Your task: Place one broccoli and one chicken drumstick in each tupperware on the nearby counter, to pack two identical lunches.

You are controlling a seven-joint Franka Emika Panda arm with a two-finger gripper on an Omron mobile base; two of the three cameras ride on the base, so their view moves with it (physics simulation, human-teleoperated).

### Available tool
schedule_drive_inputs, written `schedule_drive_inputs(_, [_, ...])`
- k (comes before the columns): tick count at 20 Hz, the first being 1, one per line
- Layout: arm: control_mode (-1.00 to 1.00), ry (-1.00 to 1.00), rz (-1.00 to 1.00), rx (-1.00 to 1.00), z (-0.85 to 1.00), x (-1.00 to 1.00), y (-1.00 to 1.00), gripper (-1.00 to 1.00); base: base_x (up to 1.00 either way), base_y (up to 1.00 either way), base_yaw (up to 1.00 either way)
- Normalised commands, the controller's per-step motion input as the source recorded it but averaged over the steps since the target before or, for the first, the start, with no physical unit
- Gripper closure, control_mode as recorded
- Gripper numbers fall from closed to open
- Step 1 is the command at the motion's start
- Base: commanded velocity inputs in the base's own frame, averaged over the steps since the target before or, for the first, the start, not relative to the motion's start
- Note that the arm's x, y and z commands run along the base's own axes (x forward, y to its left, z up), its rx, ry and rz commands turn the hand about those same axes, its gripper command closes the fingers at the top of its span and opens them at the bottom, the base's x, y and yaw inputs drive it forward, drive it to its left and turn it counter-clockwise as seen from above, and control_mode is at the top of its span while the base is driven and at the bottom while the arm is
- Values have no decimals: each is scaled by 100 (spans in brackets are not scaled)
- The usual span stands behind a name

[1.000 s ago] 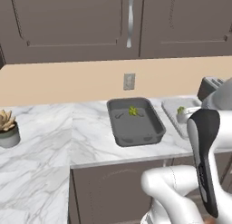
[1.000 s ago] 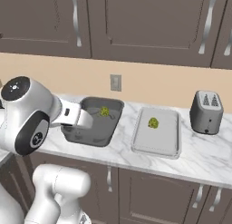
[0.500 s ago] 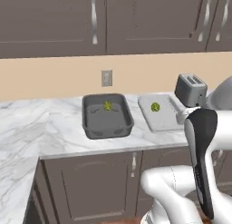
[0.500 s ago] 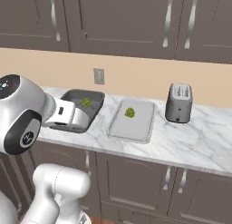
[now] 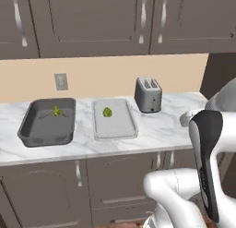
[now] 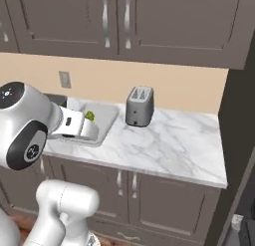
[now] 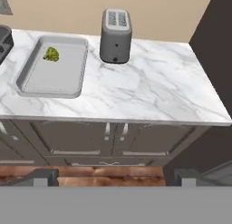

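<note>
Rightward the base has driven, both views sliding along the counter [image 5: 156,130]. Each tupperware [image 5: 46,123] holds one broccoli [image 5: 56,111]. Gripper [image 7: 116,177] jaws stand spread, empty.

The left base view looks forward and down from behind the arm at the worktop [image 5: 156,135], with both containers and the toaster [image 5: 148,94]. The right base view faces the same worktop from the other side. The hand view looks down at it from above, sharing the toaster and the pale tupperware [image 7: 52,85].
</note>
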Motion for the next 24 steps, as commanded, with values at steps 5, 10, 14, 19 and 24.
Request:
schedule_drive_inputs(5, [100, 0, 0, 0, 0, 0, 0, -100, -90, -38, 3])
schedule_drive_inputs(10, [100, 0, 0, 0, 0, 0, 0, -100, -100, 0, 1])
schedule_drive_inputs(14, [100, 0, 0, 0, 0, 0, 0, -100, -100, -4, 0])
schedule_drive_inputs(19, [100, 0, 0, 0, 0, 0, 0, -100, -100, -32, 0])
schedule_drive_inputs(24, [100, 0, 0, 0, 0, 0, 0, -100, -69, -67, 0])
